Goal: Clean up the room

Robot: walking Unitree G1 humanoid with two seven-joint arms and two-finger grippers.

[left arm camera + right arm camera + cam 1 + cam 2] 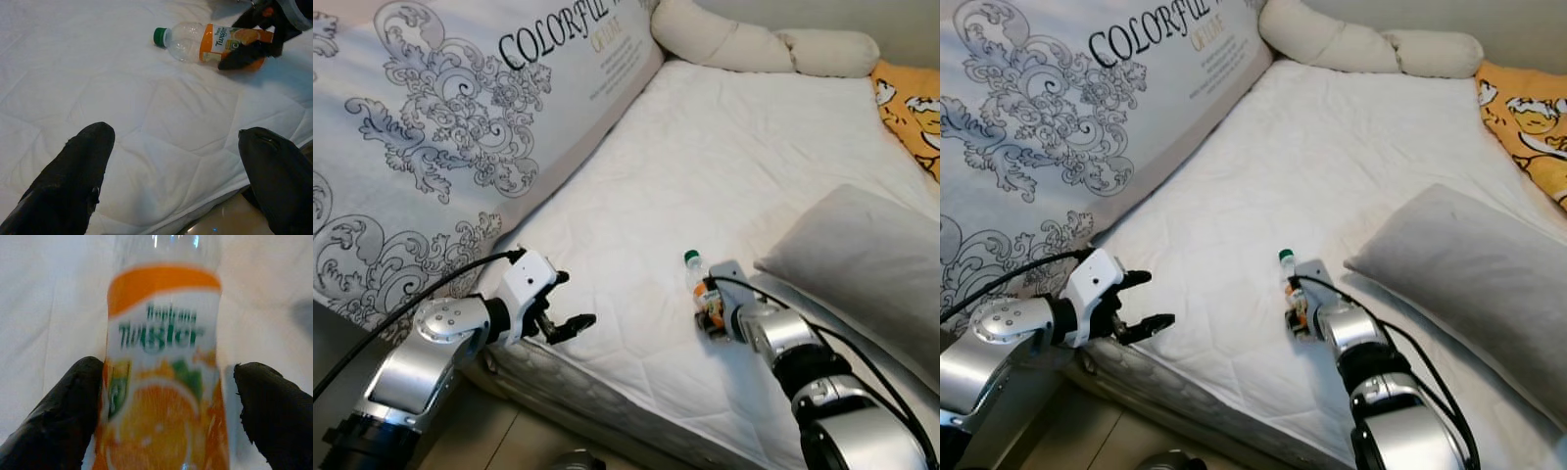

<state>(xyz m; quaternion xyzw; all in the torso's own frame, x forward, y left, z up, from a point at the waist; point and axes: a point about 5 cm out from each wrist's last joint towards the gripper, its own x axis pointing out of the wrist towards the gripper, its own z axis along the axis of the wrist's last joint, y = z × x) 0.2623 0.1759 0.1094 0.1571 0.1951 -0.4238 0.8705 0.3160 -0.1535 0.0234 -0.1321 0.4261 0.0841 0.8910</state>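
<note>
Right gripper (pixel 166 406) astride bottle (pixel 164 377) — unclosed

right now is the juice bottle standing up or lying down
Lying down: the juice bottle rests on its side on the white mattress, green cap on, with the right gripper around its label end.

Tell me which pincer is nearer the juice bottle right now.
Right. The right pincer straddles the juice bottle lying on the bed, one finger touching it, the other just off. The left pincer hovers open at the bed's edge, well apart from it.
</note>
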